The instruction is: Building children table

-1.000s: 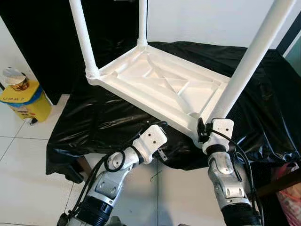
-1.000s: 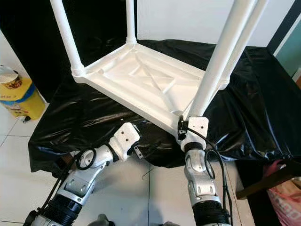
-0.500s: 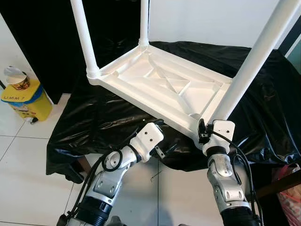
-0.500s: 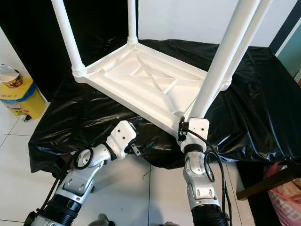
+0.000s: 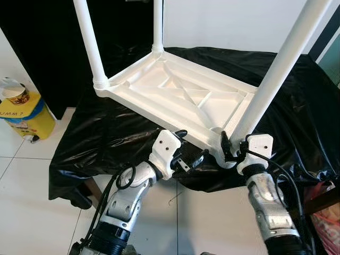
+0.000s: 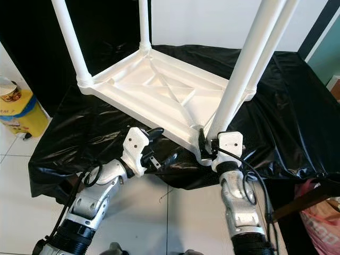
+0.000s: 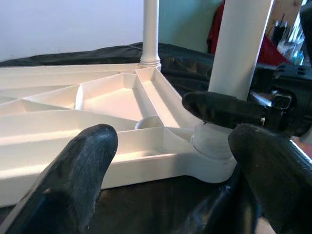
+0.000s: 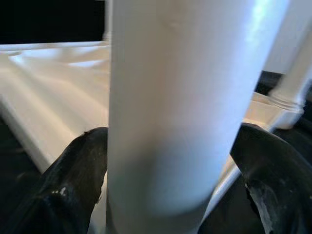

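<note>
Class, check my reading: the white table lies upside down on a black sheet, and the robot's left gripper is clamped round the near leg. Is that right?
Not quite. The right gripper's open fingers flank the near leg, as the right wrist view shows. The left gripper is open beside the white table. The rest holds: it lies upside down on the black sheet.

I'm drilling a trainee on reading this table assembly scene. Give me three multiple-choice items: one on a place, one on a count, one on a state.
1. Where does the upturned white tabletop lie?
A. on the black sheet
B. on bare floor tiles
C. on the yellow bin

2. How many white legs stand up from it?
A. two
B. three
C. four

3. What is the right gripper doing?
A. hanging idle
B. its fingers flank the near right leg
C. holding the cup

Answers: 1 A, black plastic shows all round it. 2 C, one rises at each corner. 3 B, the right wrist view shows a finger on each side of the leg.
</note>
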